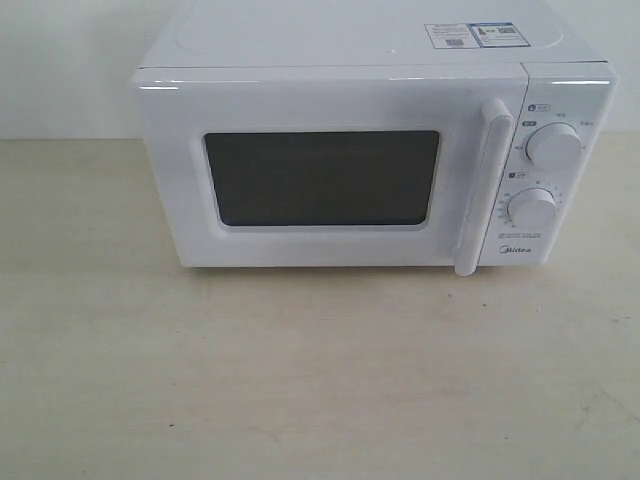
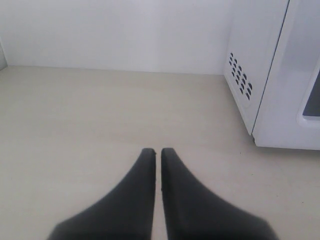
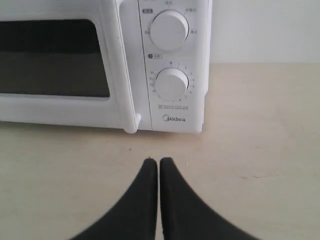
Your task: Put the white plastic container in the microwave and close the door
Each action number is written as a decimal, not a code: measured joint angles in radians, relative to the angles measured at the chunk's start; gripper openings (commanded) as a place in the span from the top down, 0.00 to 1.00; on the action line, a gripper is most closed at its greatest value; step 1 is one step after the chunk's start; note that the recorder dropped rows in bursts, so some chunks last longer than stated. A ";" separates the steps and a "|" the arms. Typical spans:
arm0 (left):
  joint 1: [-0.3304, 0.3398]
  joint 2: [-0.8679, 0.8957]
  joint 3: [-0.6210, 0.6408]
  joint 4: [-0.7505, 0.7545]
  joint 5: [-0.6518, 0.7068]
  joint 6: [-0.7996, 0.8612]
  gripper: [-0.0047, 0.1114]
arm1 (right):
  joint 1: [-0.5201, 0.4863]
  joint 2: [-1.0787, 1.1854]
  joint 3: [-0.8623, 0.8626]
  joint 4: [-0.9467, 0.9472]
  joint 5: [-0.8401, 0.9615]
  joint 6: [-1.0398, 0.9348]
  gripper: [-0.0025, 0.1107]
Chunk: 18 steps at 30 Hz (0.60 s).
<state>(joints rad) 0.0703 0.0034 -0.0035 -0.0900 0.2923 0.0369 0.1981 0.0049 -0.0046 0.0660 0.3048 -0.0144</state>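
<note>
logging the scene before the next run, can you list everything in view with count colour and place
microwave: one, white, on the table against the wall
door: one, white with dark window, microwave's front, shut
handle: one, white, upright along the door's edge next to the dials
dials: two, white, one above the other beside the door
stickers: two, on the microwave's top
table: one, pale beige
wall: white, behind
white plastic container: none in view
left gripper: black, shut, over the table beside the microwave's vented side
right gripper: black, shut, over the table before the dials

White microwave (image 1: 300, 40) with a dark-windowed white door (image 1: 330, 105) — pale beige table (image 1: 300, 380) — black fingers (image 3: 142, 200).
</note>
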 measured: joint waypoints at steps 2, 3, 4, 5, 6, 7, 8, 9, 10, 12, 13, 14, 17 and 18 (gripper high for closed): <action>0.000 0.000 0.000 0.000 0.000 0.000 0.92 | 0.000 0.000 0.002 0.002 0.014 0.007 0.98; 0.000 0.000 0.000 0.000 0.000 0.000 0.92 | 0.000 0.000 0.005 0.003 0.018 0.014 0.98; 0.000 0.000 0.000 0.000 0.000 0.000 0.92 | 0.000 0.000 0.005 0.003 0.020 0.014 0.98; 0.000 0.000 0.000 0.000 0.000 0.000 0.92 | 0.000 0.000 0.005 0.003 0.022 0.014 0.98; 0.000 0.000 0.000 0.000 0.000 0.000 0.92 | 0.000 0.000 0.005 0.003 0.025 0.014 0.98; 0.000 0.000 0.000 0.000 0.000 0.000 0.92 | 0.000 0.000 0.005 0.003 0.025 0.014 0.98; 0.000 0.000 0.000 0.000 0.000 0.000 0.92 | -0.008 0.000 0.005 0.003 0.027 0.014 0.98; 0.000 0.000 0.000 0.000 0.000 0.000 0.92 | -0.016 0.000 0.005 0.004 0.029 0.026 0.98; 0.000 0.000 0.000 0.000 0.000 0.000 0.92 | -0.026 0.000 0.005 0.008 0.029 0.039 0.98; 0.000 0.000 0.000 0.000 0.000 0.000 0.92 | -0.054 0.000 0.005 0.021 0.033 0.078 0.98; 0.000 0.000 0.000 0.000 0.000 0.000 0.92 | -0.067 0.000 0.005 0.026 0.036 0.091 0.98; 0.000 0.000 0.000 0.000 0.000 0.000 0.92 | -0.078 0.000 0.005 0.028 0.036 0.103 0.98; 0.000 0.000 0.000 0.000 0.000 0.000 0.92 | -0.092 0.000 0.005 0.033 0.038 0.113 0.98; 0.000 0.000 0.000 0.000 0.000 0.000 0.92 | -0.092 0.000 0.005 0.034 0.039 0.116 0.98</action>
<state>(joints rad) 0.0703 0.0034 -0.0035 -0.0900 0.2923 0.0369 0.1057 0.0049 0.0005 0.1004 0.3442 0.1018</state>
